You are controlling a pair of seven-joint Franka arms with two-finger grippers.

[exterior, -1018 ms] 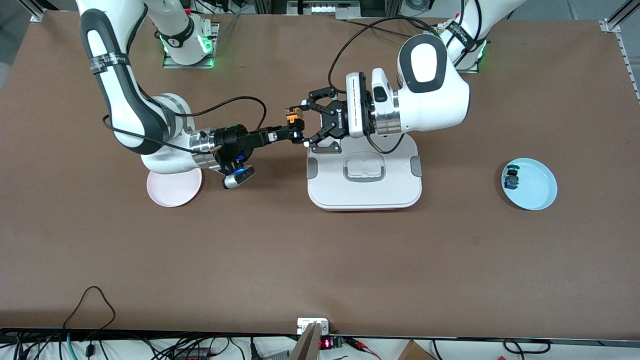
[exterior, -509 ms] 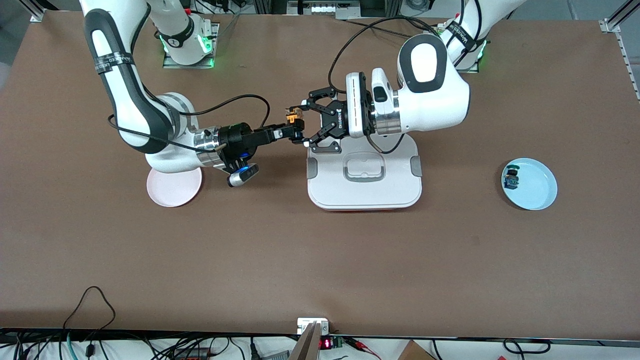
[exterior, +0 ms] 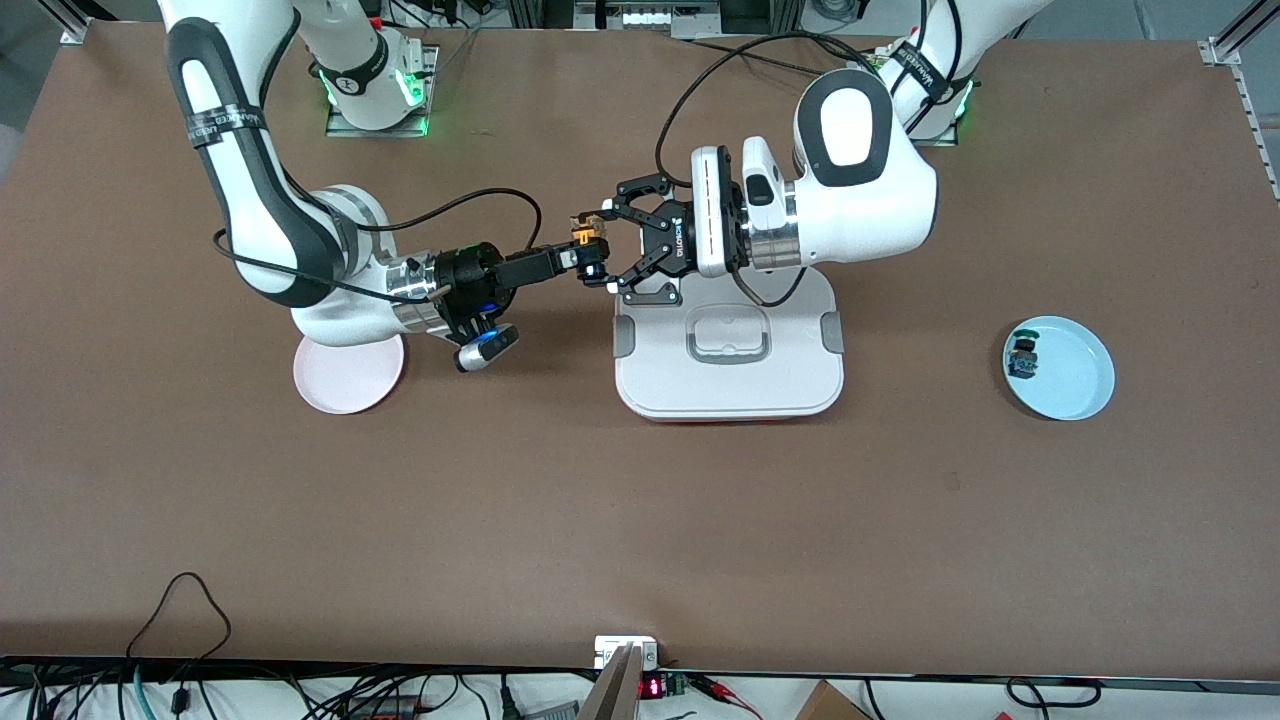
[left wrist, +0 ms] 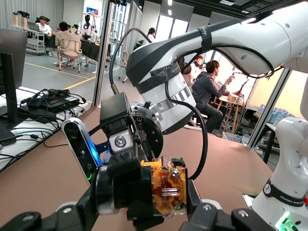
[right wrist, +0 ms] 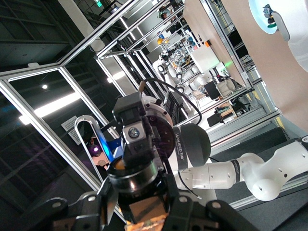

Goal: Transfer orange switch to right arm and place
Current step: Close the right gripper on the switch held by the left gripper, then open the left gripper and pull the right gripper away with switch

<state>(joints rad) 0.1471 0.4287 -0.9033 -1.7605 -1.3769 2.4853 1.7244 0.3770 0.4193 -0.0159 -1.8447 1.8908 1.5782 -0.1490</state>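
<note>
The orange switch (exterior: 584,238) hangs in the air between the two grippers, over the table beside the white box. My left gripper (exterior: 606,250), a black linkage claw, is shut on its orange body (left wrist: 168,188). My right gripper (exterior: 590,263), slim and black, reaches in from the right arm's end, and its fingers are closing on the switch's black end (right wrist: 144,211). Only the left gripper holds the part. In the left wrist view the right gripper's black finger (left wrist: 126,166) is at the switch's dark collar.
A white lidded box (exterior: 730,385) with a handle sits under the left wrist. A pink plate (exterior: 345,385) lies below the right arm's elbow. Toward the left arm's end, a light blue plate (exterior: 1075,380) holds a small black part with a blue-green face (exterior: 1022,357).
The right gripper has slid a little closer to the switch and its fingers have gone from open to about half closed around it. The left gripper and the switch stayed put.
</note>
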